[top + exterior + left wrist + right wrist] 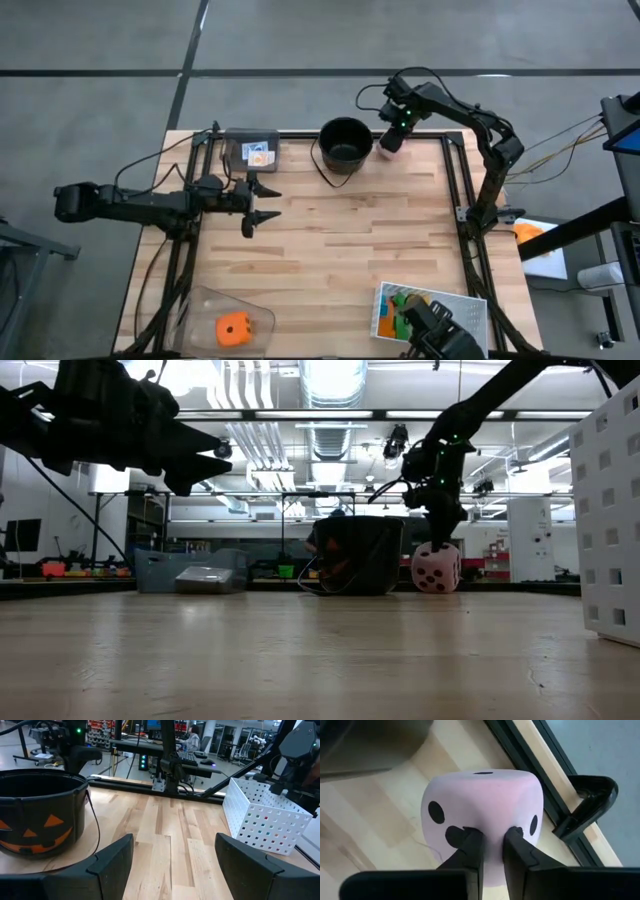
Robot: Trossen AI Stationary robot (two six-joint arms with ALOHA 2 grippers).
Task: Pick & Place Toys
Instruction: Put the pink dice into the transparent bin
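A pink black-dotted die (389,149) sits by the table's far edge, just right of the black bucket (345,143). It also shows in the low view (437,567) and the right wrist view (485,805). My right gripper (393,135) comes down on it and is shut on it. My left gripper (262,205) hangs open and empty above the table's left middle, and the left wrist view (172,855) shows its fingers spread. An orange die (233,327) lies in a clear tray (205,305) at the near left. My right gripper pinches a fold of the pink die's soft upper surface (492,832) between its two fingers (470,845). The fingers come from above, slanting down, and the surface is dented in around them. Whether the die's bottom (437,590) is clear of the table, I cannot tell.
A white perforated tray (465,305) with green and orange bricks stands at the near right; it also shows in the left wrist view (265,820). A clear tray with a card (252,152) stands at the far left. A black frame rail (530,775) runs along the far edge.
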